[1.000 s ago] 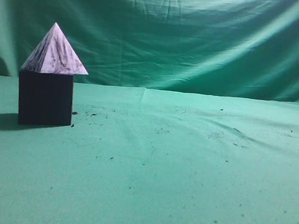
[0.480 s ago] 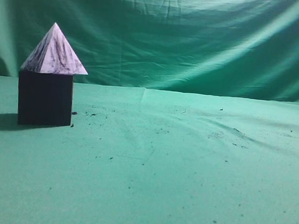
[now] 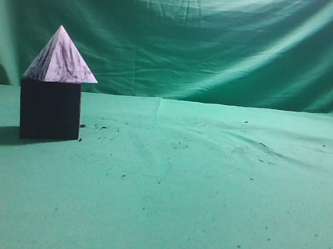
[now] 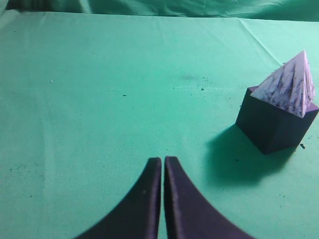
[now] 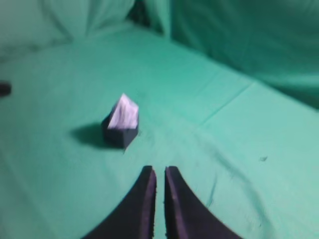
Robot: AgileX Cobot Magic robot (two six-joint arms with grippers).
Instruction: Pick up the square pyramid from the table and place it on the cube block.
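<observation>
Covering the whole scene, the green cloth surface, wrinkled and dark-flecked. Cube block: near the left edge, toward the back, flat on the cloth. Square pyramid: seated on the cube, base slightly overhanging; placement looks complete, so the remaining step is keeping both arms clear. Left end effector and right end effector: fingers together, empty, well apart from the stack. No brands, labels or writing visible.

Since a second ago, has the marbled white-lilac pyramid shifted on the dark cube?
No. The marbled white-lilac pyramid sits in the same spot atop the dark purple-black cube, its base edges overhanging as before.
</observation>
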